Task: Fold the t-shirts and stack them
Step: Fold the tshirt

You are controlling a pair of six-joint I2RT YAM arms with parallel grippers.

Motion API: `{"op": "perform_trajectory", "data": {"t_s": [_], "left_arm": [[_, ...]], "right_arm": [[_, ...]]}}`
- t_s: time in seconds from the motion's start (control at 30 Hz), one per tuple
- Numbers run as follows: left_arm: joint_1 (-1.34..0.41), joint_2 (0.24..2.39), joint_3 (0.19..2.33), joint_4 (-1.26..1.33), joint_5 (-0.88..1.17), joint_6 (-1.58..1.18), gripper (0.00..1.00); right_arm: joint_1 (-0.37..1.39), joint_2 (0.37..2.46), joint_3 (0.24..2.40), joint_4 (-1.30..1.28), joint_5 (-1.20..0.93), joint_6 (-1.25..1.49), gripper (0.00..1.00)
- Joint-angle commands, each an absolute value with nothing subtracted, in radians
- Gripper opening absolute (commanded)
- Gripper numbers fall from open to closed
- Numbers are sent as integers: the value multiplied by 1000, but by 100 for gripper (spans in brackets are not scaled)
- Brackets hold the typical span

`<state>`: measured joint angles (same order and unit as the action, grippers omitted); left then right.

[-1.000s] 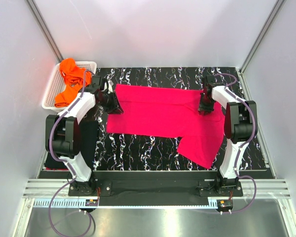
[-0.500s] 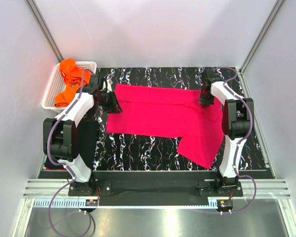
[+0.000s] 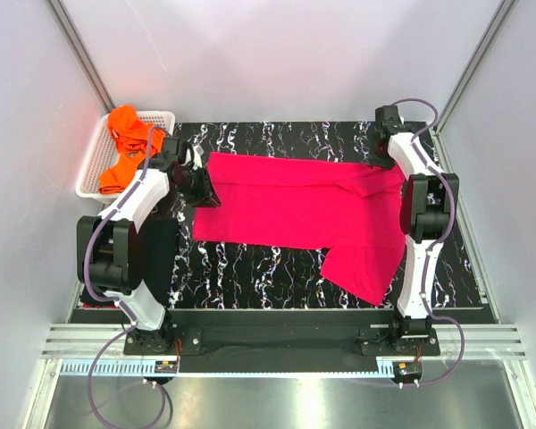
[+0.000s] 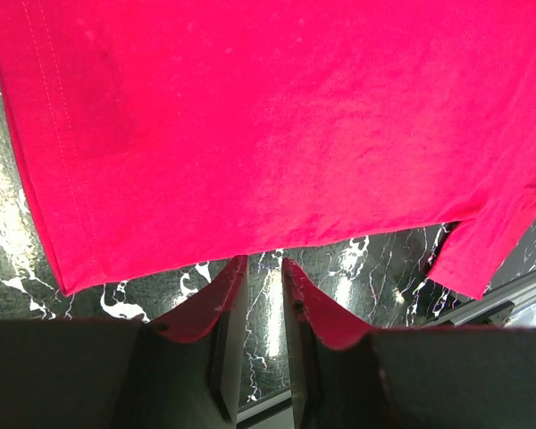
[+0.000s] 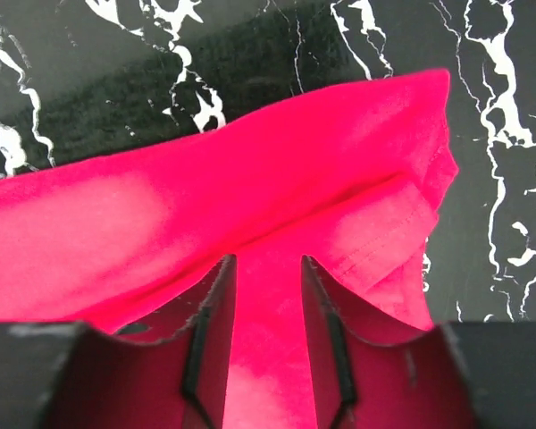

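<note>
A hot pink t-shirt lies spread flat on the black veined mat. One sleeve points to the near right. My left gripper sits at the shirt's left hem, and its jaws stand slightly apart. In the left wrist view only mat shows between them, with the hem just ahead. My right gripper is at the shirt's far right corner. It is open, low over the pink shirt, with cloth showing between its fingers. Orange t-shirts lie in the basket. A black folded t-shirt lies under my left arm.
The white lattice basket stands off the mat's far left corner. Grey walls close in on the far side and both sides. A metal rail runs along the near edge.
My right gripper has moved away from me to the shirt's far right corner, and the pink cloth there has stretched farther back. My left gripper has hardly moved.
</note>
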<state>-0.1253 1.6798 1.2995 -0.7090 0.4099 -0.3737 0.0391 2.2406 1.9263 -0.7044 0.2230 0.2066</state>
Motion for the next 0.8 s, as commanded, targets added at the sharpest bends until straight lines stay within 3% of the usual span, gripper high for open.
{"op": "perform_trajectory", "data": {"t_s": [0.0,0.23,0.4,0.5,0.77], "left_arm": [[-123,1635,1292,-701,396,-357,26],[-123,1666,1316,-703,420,-362,26],[-123,1680,1315,-703,431,-362,26],[-123,1678,1316,-703,433,-359,26],[-120,1678,1328,-710,428,-350,26]], "right_arm": [[40,2132,1887,-724,163,228,43],[38,1967,1612,-597,-77,325,52],[37,1931,1478,-531,-133,357,33],[37,1945,1453,-519,-141,371,33],[14,1968,1402,-462,-150,410,47]]}}
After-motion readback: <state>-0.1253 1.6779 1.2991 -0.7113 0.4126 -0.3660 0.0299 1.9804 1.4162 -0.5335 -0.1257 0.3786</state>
